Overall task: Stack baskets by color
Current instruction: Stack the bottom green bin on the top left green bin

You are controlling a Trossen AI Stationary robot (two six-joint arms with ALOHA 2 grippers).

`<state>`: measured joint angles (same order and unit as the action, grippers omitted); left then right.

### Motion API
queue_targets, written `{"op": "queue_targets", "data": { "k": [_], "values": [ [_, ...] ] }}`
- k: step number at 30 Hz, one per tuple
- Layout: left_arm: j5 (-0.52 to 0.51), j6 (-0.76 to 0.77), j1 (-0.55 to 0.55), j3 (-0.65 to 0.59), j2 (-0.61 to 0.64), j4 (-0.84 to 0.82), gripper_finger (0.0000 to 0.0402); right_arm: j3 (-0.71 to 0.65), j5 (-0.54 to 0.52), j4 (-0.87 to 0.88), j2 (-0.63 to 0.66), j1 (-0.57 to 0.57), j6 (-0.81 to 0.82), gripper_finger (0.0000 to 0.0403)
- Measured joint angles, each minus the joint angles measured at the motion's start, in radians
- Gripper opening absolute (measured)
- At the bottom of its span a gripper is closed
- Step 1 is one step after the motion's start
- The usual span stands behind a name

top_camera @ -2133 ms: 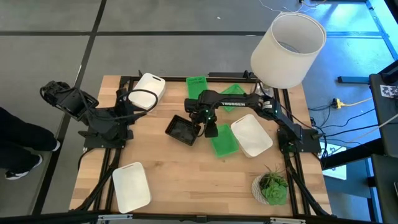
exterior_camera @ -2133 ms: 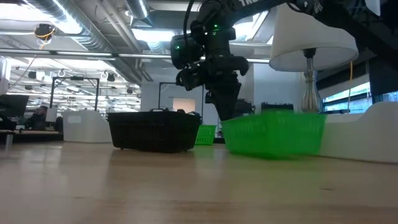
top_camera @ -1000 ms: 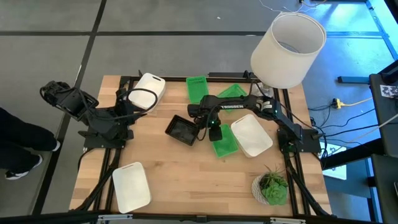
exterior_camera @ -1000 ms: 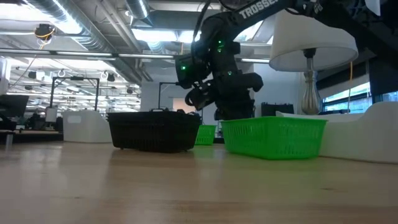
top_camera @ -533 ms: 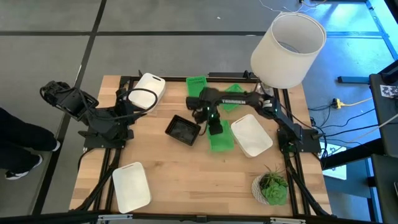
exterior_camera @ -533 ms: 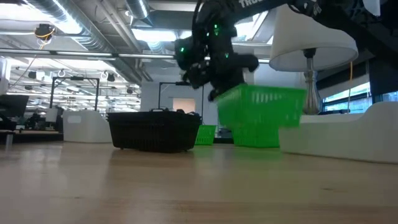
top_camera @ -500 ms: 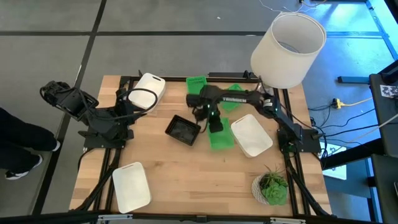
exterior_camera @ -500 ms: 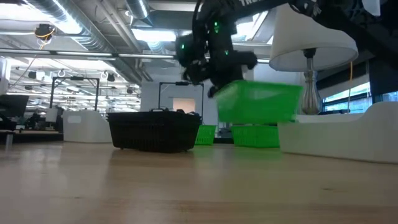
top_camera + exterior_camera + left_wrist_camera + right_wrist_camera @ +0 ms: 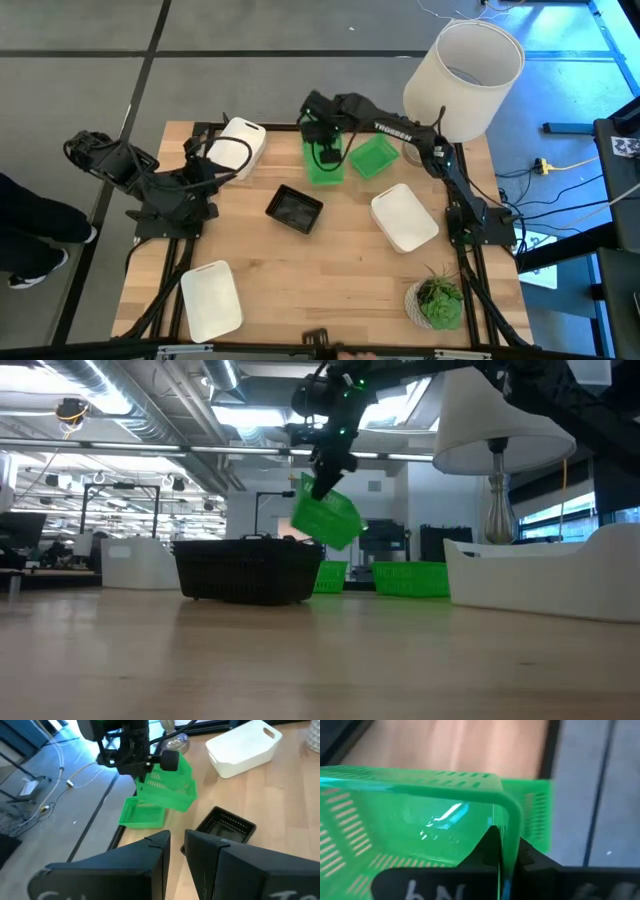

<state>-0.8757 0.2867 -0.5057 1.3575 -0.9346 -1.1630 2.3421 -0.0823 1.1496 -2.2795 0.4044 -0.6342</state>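
My right gripper [image 9: 326,140] is shut on a bright green basket [image 9: 322,165], which hangs tilted high over the table's far edge [image 9: 328,518]. Below it a second green basket [image 9: 142,815] lies flat at that edge. A third green basket [image 9: 375,157] sits to its right. A black mesh basket [image 9: 295,208] rests on its base at mid-table. White baskets lie at the right [image 9: 404,217], near left [image 9: 211,298] and far left [image 9: 238,145]. My left gripper [image 9: 177,845] waits by the far-left white basket, its fingers a little apart with nothing between them. My right gripper pinches the green basket's side wall [image 9: 506,832] close to a rounded corner. One finger [image 9: 487,847] is inside the basket and the other outside. The fingers come from above, slanting down. The basket hangs tilted below them, clear of the table and of the other baskets.
A big white lampshade [image 9: 463,80] stands at the far right corner, and a small leafy plant [image 9: 438,300] at the near right. Bare wood lies between the black basket and the near edge.
My right gripper has taken hold of the green basket that stood beside the right white basket. It has lifted the basket off the table and carried it up and toward the far edge. The basket has tipped from level to tilted and now hangs over the far green basket.
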Motion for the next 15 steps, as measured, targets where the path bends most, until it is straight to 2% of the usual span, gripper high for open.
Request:
{"op": "queue_targets", "data": {
  "k": [3, 10, 15],
  "values": [
    [0.001, 0.001, 0.026, 0.000, 0.000, 0.003, 0.0050, 0.001, -0.001, -0.108, 0.000, 0.043, 0.000, 0.0000],
    [0.004, 0.002, 0.074, 0.000, 0.000, 0.006, 0.0050, 0.001, -0.007, -0.209, 0.000, 0.128, -0.055, 0.0000],
    [0.005, 0.002, 0.098, 0.000, 0.000, 0.006, 0.0050, -0.004, 0.078, -0.208, -0.013, 0.167, -0.055, 0.0000]
  ]
}}
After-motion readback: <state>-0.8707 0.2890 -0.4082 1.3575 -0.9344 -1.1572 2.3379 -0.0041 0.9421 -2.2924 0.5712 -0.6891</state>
